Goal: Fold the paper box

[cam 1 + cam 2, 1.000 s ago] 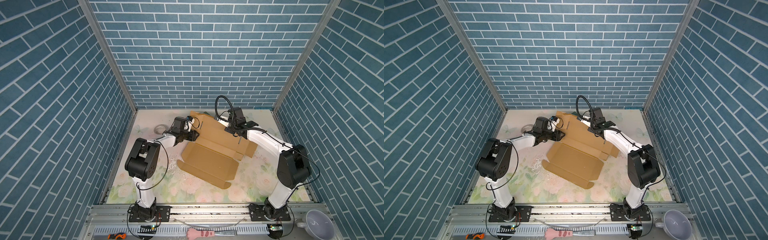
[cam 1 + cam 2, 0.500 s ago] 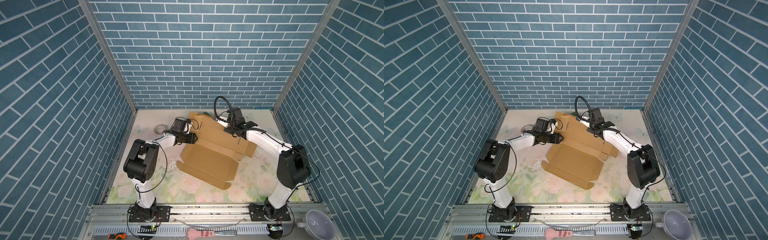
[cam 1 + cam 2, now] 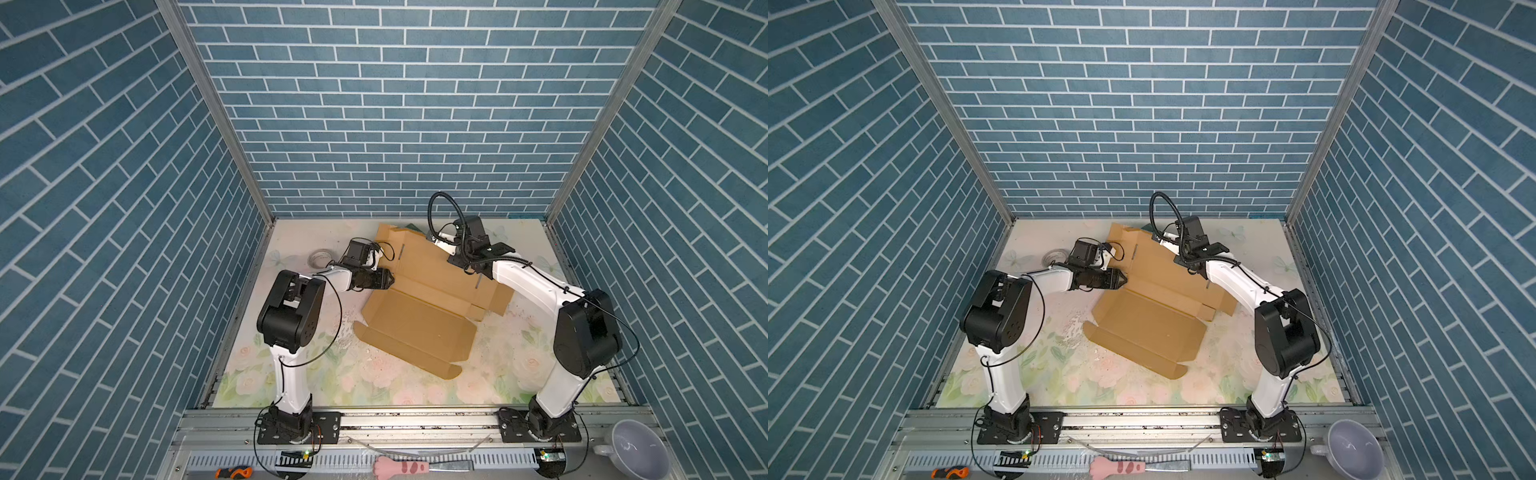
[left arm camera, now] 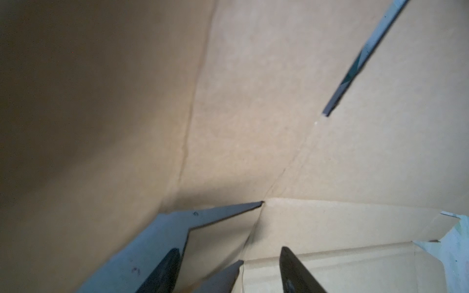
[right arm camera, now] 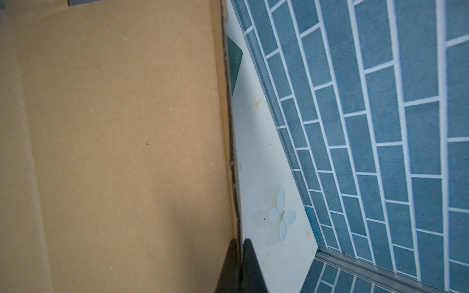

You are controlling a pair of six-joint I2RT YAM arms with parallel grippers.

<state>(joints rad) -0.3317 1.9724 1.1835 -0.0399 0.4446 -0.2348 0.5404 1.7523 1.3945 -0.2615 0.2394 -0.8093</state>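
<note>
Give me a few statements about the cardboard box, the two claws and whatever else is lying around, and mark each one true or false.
1. The right claw is shut on an edge of the box. True.
2. The box is fully folded and closed. False: it is mostly an open sheet, with its far panel raised.
3. The left claw is shut tight. False: its fingers stand apart at the box's left edge.
4. A green block lies just beyond the box's far edge. True.
5. A bowl sits on the box. False: it stands well apart from the box, at the bottom right corner of both top views.
</note>
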